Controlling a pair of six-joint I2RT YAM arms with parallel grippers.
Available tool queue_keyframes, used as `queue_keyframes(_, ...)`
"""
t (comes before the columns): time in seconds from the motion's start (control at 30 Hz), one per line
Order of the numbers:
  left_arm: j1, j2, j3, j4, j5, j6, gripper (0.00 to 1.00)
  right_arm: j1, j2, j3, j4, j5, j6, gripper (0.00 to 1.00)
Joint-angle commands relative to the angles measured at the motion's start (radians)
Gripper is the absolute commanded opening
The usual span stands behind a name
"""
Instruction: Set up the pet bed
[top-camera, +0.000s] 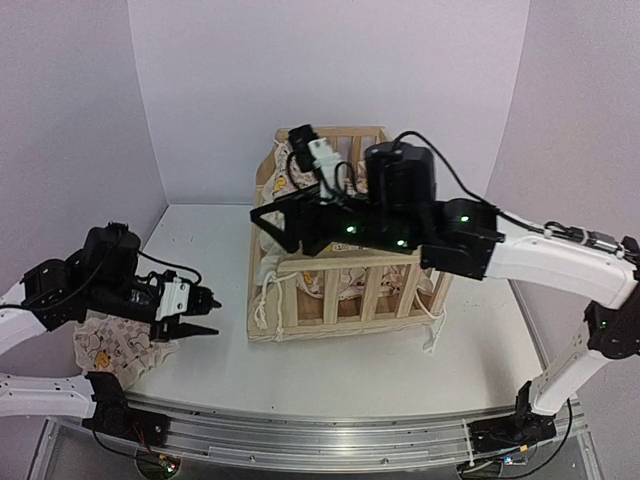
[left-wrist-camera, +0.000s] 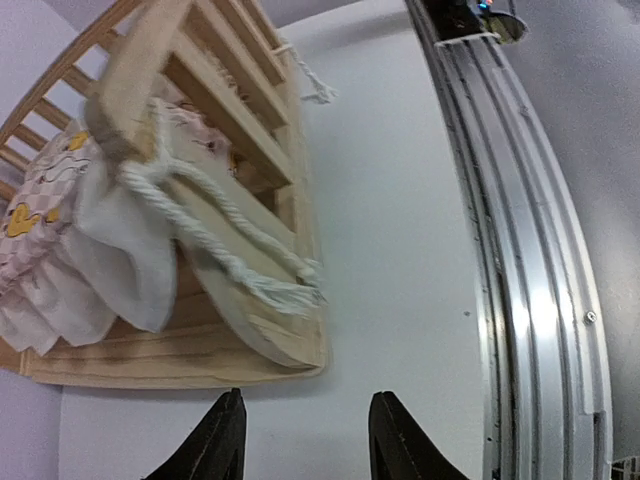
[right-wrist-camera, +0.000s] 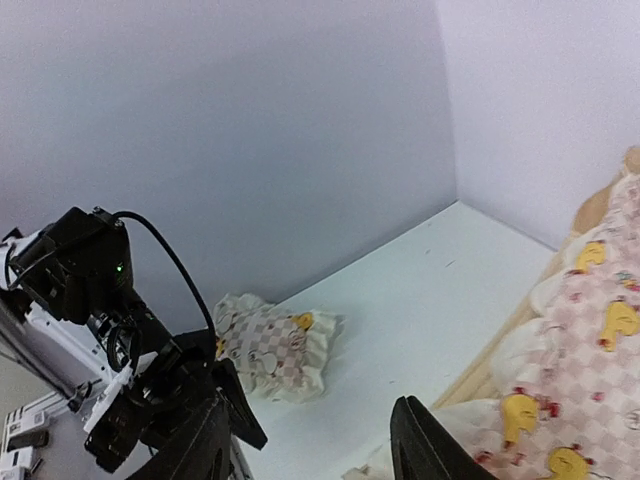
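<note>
The frame (top-camera: 345, 285) stands at the middle of the counter (top-camera: 340, 375), a little toward the far wall. The checked cushion (top-camera: 283, 170) lies inside it, bunched at the far left corner, where its ruffled edge spills over the rail; the right wrist view shows its yellow ducks close by (right-wrist-camera: 590, 350). A white rope tie (top-camera: 262, 300) hangs at the frame's near left corner, limp against the slats (left-wrist-camera: 220, 240).

The right gripper (top-camera: 270, 228) hovers over the frame's left end, its fingers (right-wrist-camera: 425, 445) spread with nothing between them. The left gripper (top-camera: 212, 314) moves well above the counter just left of the frame, its fingers (left-wrist-camera: 215, 445) also spread and empty. A small matching pillow (top-camera: 110, 350) lies on the counter at the near left, partly under the left arm (right-wrist-camera: 100, 290).
</note>
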Motion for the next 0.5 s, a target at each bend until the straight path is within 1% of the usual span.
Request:
queue_keyframes(0.0, 0.137, 0.238, 0.252, 0.155, -0.048, -0.13, 0.43, -0.005, -0.162, -0.068, -0.098, 0.317, 0.007, 0.56)
queue_keyframes(0.03, 0.196, 0.324, 0.337, 0.174, -0.007, -0.159, 0.43, -0.008, -0.187, -0.087, -0.129, 0.384, 0.01, 0.57)
queue_keyframes(0.1, 0.354, 0.479, 0.498, 0.196, 0.098, -0.245, 0.44, -0.026, -0.245, -0.125, -0.179, 0.476, 0.029, 0.58)
queue_keyframes(0.13, 0.401, 0.579, 0.599, 0.191, 0.128, -0.274, 0.44, -0.043, -0.274, -0.141, -0.2, 0.512, 0.039, 0.58)
queue_keyframes(0.2, 0.415, 0.765, 0.773, 0.181, 0.135, -0.253, 0.45, -0.079, -0.327, -0.194, -0.236, 0.569, 0.061, 0.58)
queue_keyframes(0.27, 0.416, 0.893, 0.885, 0.207, 0.157, -0.231, 0.45, -0.127, -0.374, -0.242, -0.257, 0.58, 0.091, 0.58)
queue_keyframes(0.37, 0.404, 1.043, 1.0, 0.265, 0.17, -0.219, 0.47, -0.178, -0.417, -0.296, -0.278, 0.562, 0.118, 0.58)
queue_keyframes(0.47, 0.388, 1.136, 1.044, 0.342, 0.154, -0.215, 0.47, -0.198, -0.419, -0.323, -0.311, 0.55, 0.136, 0.58)
